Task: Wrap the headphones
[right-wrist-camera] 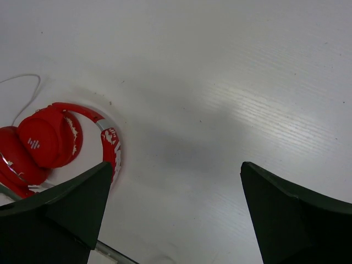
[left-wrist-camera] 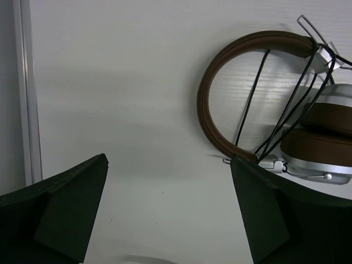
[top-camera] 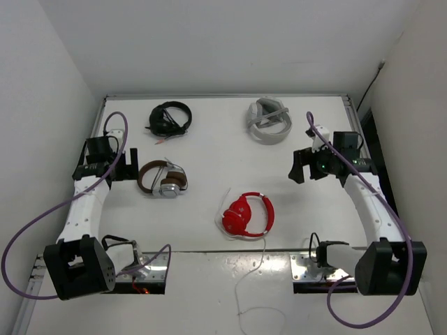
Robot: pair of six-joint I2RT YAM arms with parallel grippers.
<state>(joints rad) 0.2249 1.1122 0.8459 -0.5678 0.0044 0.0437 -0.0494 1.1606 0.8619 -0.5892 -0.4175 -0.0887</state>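
The white surface (top-camera: pixel 209 160) carried four pairs of headphones. The left arm (top-camera: pixel 84 202) stood at 9 o'clock and the right arm (top-camera: pixel 370 202) at 3 o'clock, both sets of jaws spread wide and holding nothing. The red headphones (top-camera: pixel 248 215) lay folded near 6 o'clock, closer to the right arm. The left jaws hung just beside the brown pair (left-wrist-camera: pixel 220 88), which was not the target. A grey-white pair (top-camera: pixel 269 120) sat at 1 o'clock and a black pair (top-camera: pixel 170 118) at 11.

The thin white cable (right-wrist-camera: pixel 36 77) trailed off toward 6 o'clock, past the near edge. I'd say the sound move was to steady the earcups with the right jaws, draw the loose cable back in, then wind it snugly round the band.

One earcup bore a small white bar logo (right-wrist-camera: pixel 33 143). The white marks on the band (right-wrist-camera: pixel 110 136) were too small to read.
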